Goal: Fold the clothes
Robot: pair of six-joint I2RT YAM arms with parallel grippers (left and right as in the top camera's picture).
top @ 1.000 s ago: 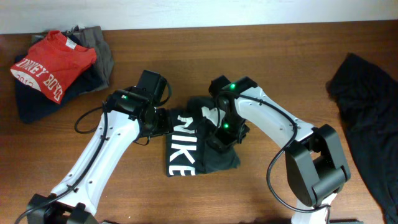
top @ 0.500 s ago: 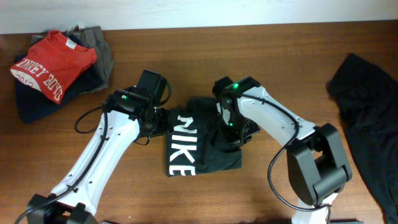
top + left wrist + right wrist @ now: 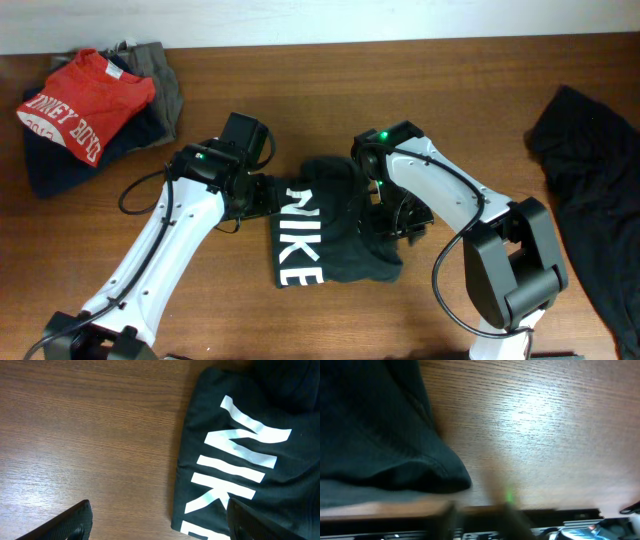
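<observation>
The black NIKE T-shirt (image 3: 325,240) lies folded into a narrow block at the table's middle, its white lettering on the left side. It also shows in the left wrist view (image 3: 250,445) and, as a plain black fold, in the right wrist view (image 3: 375,435). My left gripper (image 3: 262,197) is open and empty, well above bare wood at the shirt's left edge (image 3: 159,510). My right gripper (image 3: 397,225) is at the shirt's right edge. Its fingers are blurred in the right wrist view (image 3: 481,512); they look apart, with no fabric between them.
A pile of clothes sits at the back left: a red shirt with white lettering (image 3: 85,100) on a navy one (image 3: 55,165), and a grey one (image 3: 165,80). A loose black garment (image 3: 590,170) lies at the right edge. The table's front edge (image 3: 470,510) is close to the right gripper.
My right gripper has moved right and toward the front, off the shirt's middle to its right edge. The shirt's right side has spread and shifted that way. The left arm has stayed still.
</observation>
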